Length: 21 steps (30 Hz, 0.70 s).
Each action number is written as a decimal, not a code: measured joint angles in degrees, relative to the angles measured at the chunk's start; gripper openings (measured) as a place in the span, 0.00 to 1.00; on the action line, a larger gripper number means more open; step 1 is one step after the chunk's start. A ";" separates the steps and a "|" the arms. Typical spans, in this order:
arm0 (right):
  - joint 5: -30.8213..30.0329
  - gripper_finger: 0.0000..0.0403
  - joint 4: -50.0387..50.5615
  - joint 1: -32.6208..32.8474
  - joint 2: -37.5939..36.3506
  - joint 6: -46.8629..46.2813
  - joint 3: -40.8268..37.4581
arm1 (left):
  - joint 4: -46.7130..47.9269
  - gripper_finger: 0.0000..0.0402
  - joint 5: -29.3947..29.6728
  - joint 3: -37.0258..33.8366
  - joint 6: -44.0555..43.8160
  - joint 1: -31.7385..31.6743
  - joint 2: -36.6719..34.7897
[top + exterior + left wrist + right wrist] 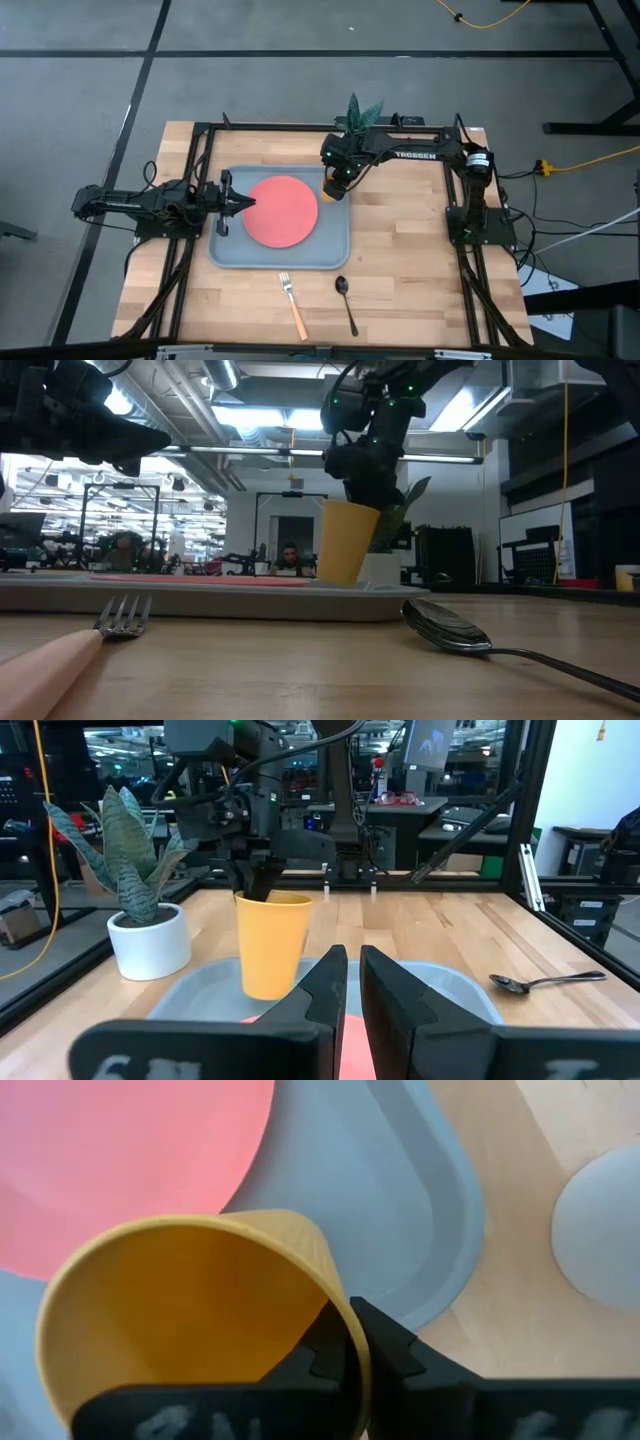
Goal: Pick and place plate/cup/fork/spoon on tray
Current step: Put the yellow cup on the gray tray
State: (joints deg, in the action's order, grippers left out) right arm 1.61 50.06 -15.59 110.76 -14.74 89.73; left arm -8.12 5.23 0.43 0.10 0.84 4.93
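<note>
The coral plate [282, 210] lies flat in the grey-blue tray [225, 255]. The yellow-orange cup [333, 188] stands tilted at the tray's far right corner, beside the plate, with my right gripper [350, 1345] shut on it from above. Whether its base touches the tray I cannot tell. The fork [292, 303] and the dark spoon [346, 300] lie on the table in front of the tray. My left gripper [240, 203] waits shut and level above the tray's left rim. My right gripper pinches the cup's rim [335, 1305], one finger inside the cup and one outside. The fingers come from above, slanting down steeply. The cup [345, 540] hangs mouth up below them and leans, its base low at the tray's corner.
A white pot with a green plant [150, 940] stands on the table just beyond the tray's far right corner, close to the cup. A black frame runs along the table's edges. Bare wood shows right of the tray.
</note>
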 joint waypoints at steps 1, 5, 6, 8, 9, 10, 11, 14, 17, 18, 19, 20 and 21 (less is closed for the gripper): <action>0.00 0.04 -0.02 0.11 0.00 0.02 0.00 | 0.00 0.07 0.00 0.00 0.01 -0.02 0.00; 0.00 0.05 -0.25 0.15 0.00 -0.06 -0.02 | 0.00 0.07 0.00 0.00 0.00 0.00 0.00; 0.00 0.05 -0.43 0.15 0.00 -0.12 -0.02 | 0.00 0.07 0.00 0.00 0.00 -0.01 0.00; 0.00 0.05 -0.77 0.15 0.00 0.02 -0.02 | 0.00 0.07 0.02 0.00 0.00 -0.02 0.00; 0.00 0.05 -1.06 0.15 0.00 -0.17 -0.02 | 0.00 0.07 0.00 0.00 0.00 0.00 0.00; 0.00 0.05 -1.46 0.23 0.00 -0.91 -0.02 | 0.01 0.07 0.00 -0.01 0.00 -0.02 0.00; 0.00 0.05 -1.70 0.35 0.00 -1.27 -0.02 | 0.02 0.07 0.02 0.00 -0.02 -0.02 0.00; 0.01 0.06 -2.82 0.46 0.00 -0.10 -0.05 | 0.01 0.07 0.02 -0.01 -0.05 -0.01 0.00; 0.77 0.06 -2.76 0.46 0.00 -1.18 -0.06 | 0.01 0.07 0.00 0.00 -0.09 -0.01 0.00; 1.42 0.06 -2.59 0.46 0.00 -1.39 -0.07 | 0.02 0.07 0.00 0.00 -0.09 0.00 0.00; 1.77 0.06 -2.38 0.46 0.00 -1.55 -0.07 | 0.01 0.07 0.01 0.00 -0.10 -0.01 0.00; 2.10 0.06 -2.17 0.52 0.00 -1.55 -0.07 | 0.02 0.07 0.00 0.00 -0.11 -0.02 0.00; 2.68 0.06 -2.09 0.67 0.17 -1.55 -0.07 | 0.02 0.07 0.00 0.00 -0.13 -0.02 -0.02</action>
State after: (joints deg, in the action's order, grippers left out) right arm 4.29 47.97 -14.92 110.93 -16.29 89.67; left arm -8.10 5.23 0.43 -0.03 0.82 4.91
